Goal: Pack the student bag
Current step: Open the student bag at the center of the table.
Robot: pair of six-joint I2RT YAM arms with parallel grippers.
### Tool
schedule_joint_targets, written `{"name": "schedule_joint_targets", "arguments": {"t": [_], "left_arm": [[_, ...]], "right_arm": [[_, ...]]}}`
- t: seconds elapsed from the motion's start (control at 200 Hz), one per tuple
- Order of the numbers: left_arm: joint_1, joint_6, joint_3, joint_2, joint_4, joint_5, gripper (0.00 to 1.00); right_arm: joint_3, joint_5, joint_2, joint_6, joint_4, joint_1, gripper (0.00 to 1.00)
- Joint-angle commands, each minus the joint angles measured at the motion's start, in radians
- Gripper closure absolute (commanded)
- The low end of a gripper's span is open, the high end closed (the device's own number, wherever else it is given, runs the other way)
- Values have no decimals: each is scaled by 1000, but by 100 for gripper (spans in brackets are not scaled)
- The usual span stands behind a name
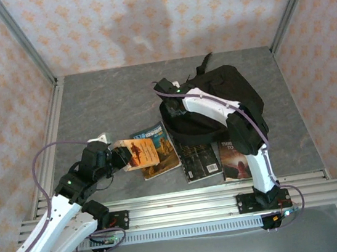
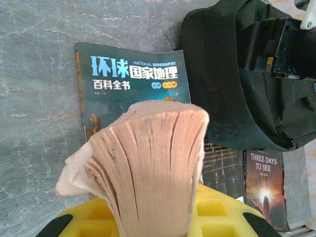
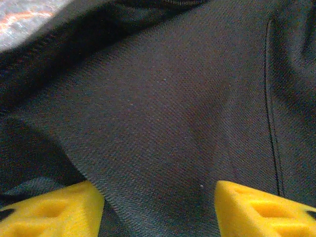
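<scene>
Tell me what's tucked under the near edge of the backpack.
The student bag covers the far edge of a dark book; how far that book reaches beneath is hidden by the fabric.

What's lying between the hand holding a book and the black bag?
The National Geographic book lies flat there, between the left gripper, shut on a paperback, and the bag. The top and left wrist views show it.

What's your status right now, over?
Left gripper shut on tan fanned paperback, lifted. Right gripper open at large black fabric backpack. Teal National Geographic book lies flat between them.
</scene>
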Motion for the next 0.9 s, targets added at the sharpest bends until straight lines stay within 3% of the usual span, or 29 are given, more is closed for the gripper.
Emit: {"name": "schedule_joint_targets", "arguments": {"t": [0.0, 0.085, 0.245, 0.32, 0.44, 0.646, 0.896], "left_arm": [[5, 15, -8, 1, 39, -2, 100], [6, 14, -5, 6, 43, -2, 100], [7, 12, 21, 21, 61, -9, 100], [6, 21, 45, 50, 114, 45, 100], [7, 29, 113, 116, 180, 101, 100], [6, 52, 199, 184, 300, 148, 100], [7, 45, 243, 316, 379, 136, 100]], "right_arm": [[-50, 23, -70, 14, 16, -16, 72], [-82, 27, -148, 5, 60, -18, 100], [-85, 33, -249, -29, 69, -24, 100], [-87, -11, -286, -43, 66, -35, 100], [-115, -115, -344, -54, 78, -65, 100], [-202, -439, -437, -19, 148, -165, 100], [-253, -589, -512, -2, 189, -232, 100]]}}
